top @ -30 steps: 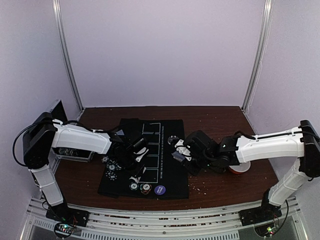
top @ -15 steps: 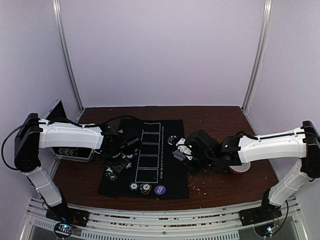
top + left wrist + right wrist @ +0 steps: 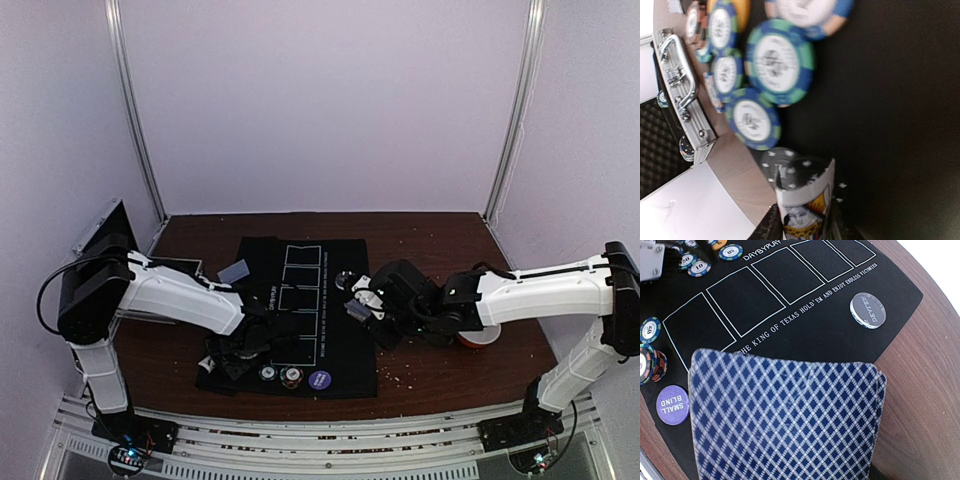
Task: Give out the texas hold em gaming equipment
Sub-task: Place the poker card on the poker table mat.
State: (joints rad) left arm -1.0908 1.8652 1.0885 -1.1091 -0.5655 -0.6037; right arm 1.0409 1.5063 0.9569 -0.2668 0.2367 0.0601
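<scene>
A black Texas hold'em mat (image 3: 330, 330) lies mid-table. My left gripper (image 3: 240, 352) is low over its near left corner, shut on a bent face card (image 3: 802, 207) that stands between its fingers (image 3: 771, 226). Blue-green poker chips (image 3: 780, 60) lie just beyond it, with more chips (image 3: 291, 377) and a purple small-blind disc (image 3: 320, 380) at the mat's near edge. My right gripper (image 3: 362, 305) hovers over the mat's right edge, shut on a stack of blue-diamond-backed cards (image 3: 785, 420) that hides its fingers. A silver dealer disc (image 3: 867, 310) sits near the printed boxes. One card (image 3: 235, 272) lies at the mat's far left corner.
An aluminium case (image 3: 680, 100) stands left of the mat, its lid (image 3: 110, 225) raised. A white bowl with an orange outside (image 3: 478, 338) sits under the right forearm. Brown table (image 3: 430, 250) surrounds the mat, with walls on three sides.
My left gripper has swung from the mat's middle to its left edge, then down toward the near left corner. The right arm has hardly moved.
</scene>
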